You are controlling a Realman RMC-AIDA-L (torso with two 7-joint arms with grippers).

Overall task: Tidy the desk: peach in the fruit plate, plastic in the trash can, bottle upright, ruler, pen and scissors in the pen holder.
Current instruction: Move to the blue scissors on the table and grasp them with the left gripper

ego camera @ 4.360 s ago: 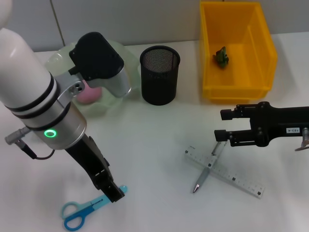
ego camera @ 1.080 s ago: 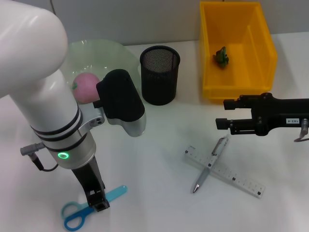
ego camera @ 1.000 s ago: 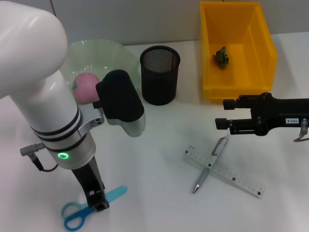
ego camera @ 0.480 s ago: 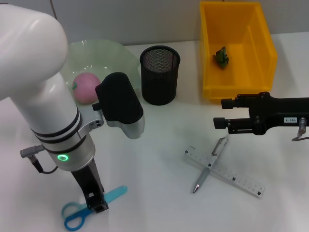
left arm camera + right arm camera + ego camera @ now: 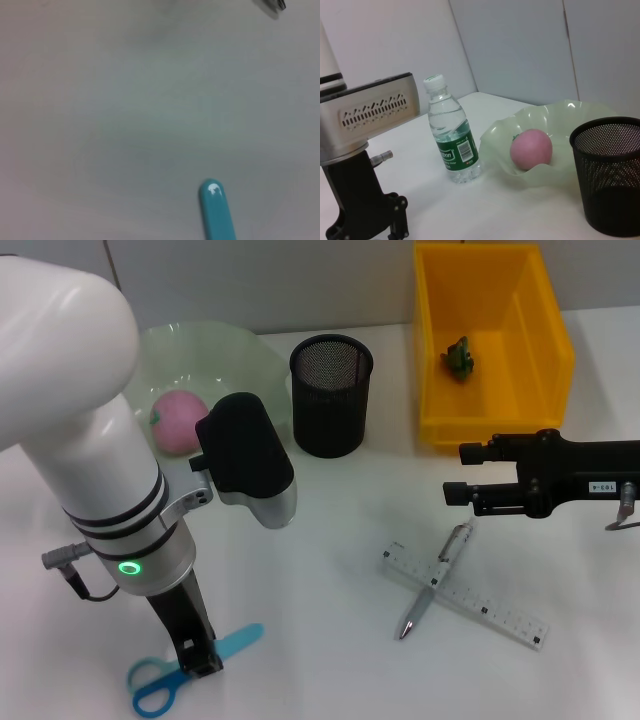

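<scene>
Left arm bent straight down, left gripper (image 5: 203, 662) low on the blue plastic scissors (image 5: 170, 674) flat on the white tabletop (image 5: 320, 640); grip cannot be told. Right arm stretched in flat from the side, right gripper (image 5: 458, 474) spread wide, empty, above the silver pen (image 5: 432, 581) lying across the clear ruler (image 5: 466, 594).

The water bottle (image 5: 451, 142) in the right wrist view wears a green label with white letters ending in "bon"; the start of the word curves out of sight. To the right of it sits a white panel with a barcode, its digits too small to read. In the head view a small white sticker (image 5: 603, 483) on the right arm carries a short upside-down code that cannot be made out. The ruler (image 5: 466, 594) on the counter (image 5: 330, 570) shows graduation marks, no legible numbers
</scene>
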